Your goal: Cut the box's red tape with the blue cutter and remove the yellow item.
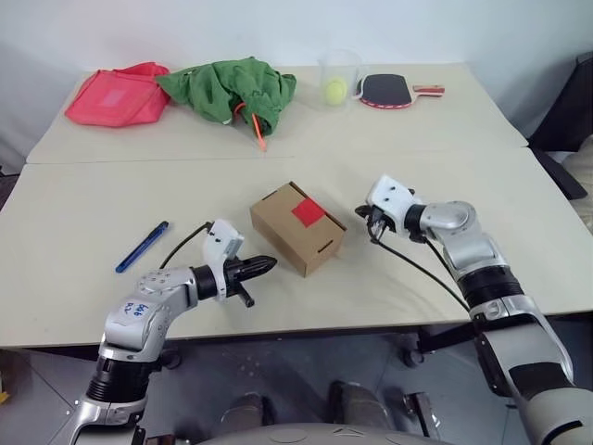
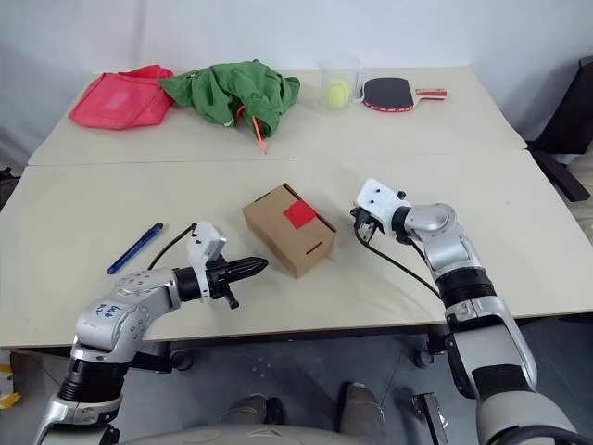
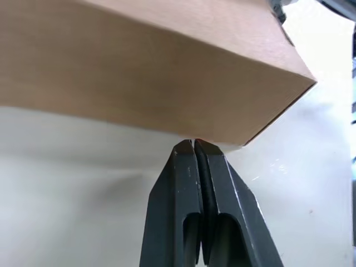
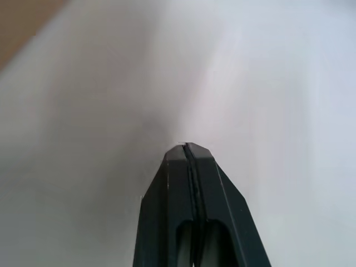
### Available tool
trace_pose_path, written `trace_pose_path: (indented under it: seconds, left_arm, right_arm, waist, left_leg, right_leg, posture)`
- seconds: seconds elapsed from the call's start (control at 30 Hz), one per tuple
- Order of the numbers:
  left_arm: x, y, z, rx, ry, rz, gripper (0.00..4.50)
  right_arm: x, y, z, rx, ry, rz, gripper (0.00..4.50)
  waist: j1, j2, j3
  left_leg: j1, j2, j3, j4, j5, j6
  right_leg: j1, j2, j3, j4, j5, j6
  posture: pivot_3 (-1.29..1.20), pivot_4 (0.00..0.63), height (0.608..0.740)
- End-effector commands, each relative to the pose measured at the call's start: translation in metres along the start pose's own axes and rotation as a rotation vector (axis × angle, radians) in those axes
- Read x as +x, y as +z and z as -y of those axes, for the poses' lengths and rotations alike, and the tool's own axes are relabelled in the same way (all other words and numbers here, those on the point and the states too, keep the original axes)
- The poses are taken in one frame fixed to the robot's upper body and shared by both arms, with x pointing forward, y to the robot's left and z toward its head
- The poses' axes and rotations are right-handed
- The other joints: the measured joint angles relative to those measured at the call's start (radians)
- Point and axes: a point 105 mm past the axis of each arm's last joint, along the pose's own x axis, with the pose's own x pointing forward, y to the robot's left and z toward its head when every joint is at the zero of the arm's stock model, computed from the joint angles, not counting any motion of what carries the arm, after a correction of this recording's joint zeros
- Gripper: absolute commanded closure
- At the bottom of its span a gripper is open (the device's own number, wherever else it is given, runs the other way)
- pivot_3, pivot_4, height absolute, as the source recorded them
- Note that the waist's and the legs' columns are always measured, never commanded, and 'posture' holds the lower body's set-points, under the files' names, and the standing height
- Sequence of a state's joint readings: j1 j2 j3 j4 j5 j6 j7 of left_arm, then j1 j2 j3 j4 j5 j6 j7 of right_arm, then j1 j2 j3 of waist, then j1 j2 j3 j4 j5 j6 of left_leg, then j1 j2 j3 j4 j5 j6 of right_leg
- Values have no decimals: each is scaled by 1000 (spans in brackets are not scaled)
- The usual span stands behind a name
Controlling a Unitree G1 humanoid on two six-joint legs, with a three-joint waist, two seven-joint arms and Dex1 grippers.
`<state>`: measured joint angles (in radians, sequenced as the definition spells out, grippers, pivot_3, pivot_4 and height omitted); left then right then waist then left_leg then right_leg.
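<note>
The box, a small brown carton, lies closed in the middle of the near table with the red tape square on its top. The blue cutter lies on the table to the left, apart from both grippers. My left gripper is shut and empty, its tip just short of the box's near-left side. My right gripper is shut and empty, hanging a little to the right of the box above bare table. The yellow item is in the clear cup.
On the far table sit a pink-red bag, green cloth with an orange stick, a clear cup holding a yellow-green ball, and a paddle. A dark chair stands at the right.
</note>
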<state>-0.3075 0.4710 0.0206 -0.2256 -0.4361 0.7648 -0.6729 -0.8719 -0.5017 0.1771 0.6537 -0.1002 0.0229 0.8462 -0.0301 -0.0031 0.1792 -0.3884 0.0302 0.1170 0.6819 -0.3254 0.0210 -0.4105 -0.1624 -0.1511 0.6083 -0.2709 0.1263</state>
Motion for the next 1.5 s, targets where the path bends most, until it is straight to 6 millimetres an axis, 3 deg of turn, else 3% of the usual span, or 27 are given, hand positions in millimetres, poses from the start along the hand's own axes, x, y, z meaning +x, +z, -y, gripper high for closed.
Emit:
trace_pose_path:
  seconds: [0.03,0.5,0.67,1.07,1.5]
  left_arm:
    - [-1,9,7,33,-32,20,4452]
    - [29,5,36,41,-186,-10,4452]
    - [36,7,37,48,-205,3,4452]
    - [54,12,39,83,-270,12,4452]
    - [42,12,34,91,-209,25,4452]
  right_arm:
    - [-5,28,3,21,52,113,4500]
    - [12,51,-27,23,273,179,4500]
    - [7,45,-33,12,316,156,4500]
    - [-6,31,-35,17,329,116,4500]
    - [7,37,-12,-26,166,137,4500]
  waist:
    - [1,0,0]
    - [2,0,0]
    - [6,0,0]
    - [4,0,0]
    - [2,0,0]
  left_leg:
    - [0,0,0,0,0,0]
    - [0,0,1,0,0,0]
    - [0,0,1,1,0,0]
    - [0,-1,2,1,0,0]
    - [0,-1,2,1,0,0]
  right_leg:
    - [0,0,0,0,0,0]
    - [0,0,0,0,0,0]
    - [1,0,0,0,0,0]
    - [1,0,0,0,0,0]
    - [0,0,0,0,0,0]
  posture:
    - [0,150,740]
    - [0,150,740]
    - [0,150,740]
    - [0,150,740]
    - [0,150,740]
